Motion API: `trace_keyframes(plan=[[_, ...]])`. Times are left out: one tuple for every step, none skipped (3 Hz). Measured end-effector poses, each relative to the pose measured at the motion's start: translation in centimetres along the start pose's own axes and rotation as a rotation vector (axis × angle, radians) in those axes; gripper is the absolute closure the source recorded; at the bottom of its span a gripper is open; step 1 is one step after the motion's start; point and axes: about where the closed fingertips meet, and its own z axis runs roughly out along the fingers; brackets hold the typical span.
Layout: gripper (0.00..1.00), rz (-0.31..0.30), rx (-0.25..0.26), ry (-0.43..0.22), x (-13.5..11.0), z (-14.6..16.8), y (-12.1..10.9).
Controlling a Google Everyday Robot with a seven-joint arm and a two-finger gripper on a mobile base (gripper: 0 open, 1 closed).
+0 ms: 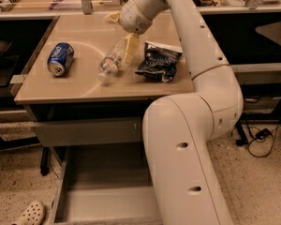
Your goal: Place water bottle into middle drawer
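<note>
the gripper is seen at the end of the white arm, lowered over the middle of the table, with its pale tip pointed down at the tabletop. whether it is open or closed cannot be told, and nothing is seen to be lifted by it. the water bottle is found just beside the gripper, on its left and near side, lying on its side on the table and angled from far right to near left; whether the two are touching cannot be told. a dark crumpled snack bag is laid just to the right of the gripper. a blue soda can is laid on its side well apart from the bottle, toward the left edge of the table. below the tabletop a closed grey drawer front is seen, and under it the middle drawer is pulled out toward the near side, its grey floor shown bare. a pale shoe is left on the speckled floor at the near left, beside the drawer.
</note>
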Motion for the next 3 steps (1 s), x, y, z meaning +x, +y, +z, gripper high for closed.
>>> trace_keyframes(plan=[[0.00, -0.011, -0.020, 0.025, -0.2, 0.7, -0.1], [0.00, -0.014, -0.037, 0.061, 0.2, 1.5, -0.2], [0.00, -0.020, -0.061, 0.081, 0.6, 2.7, -0.3]])
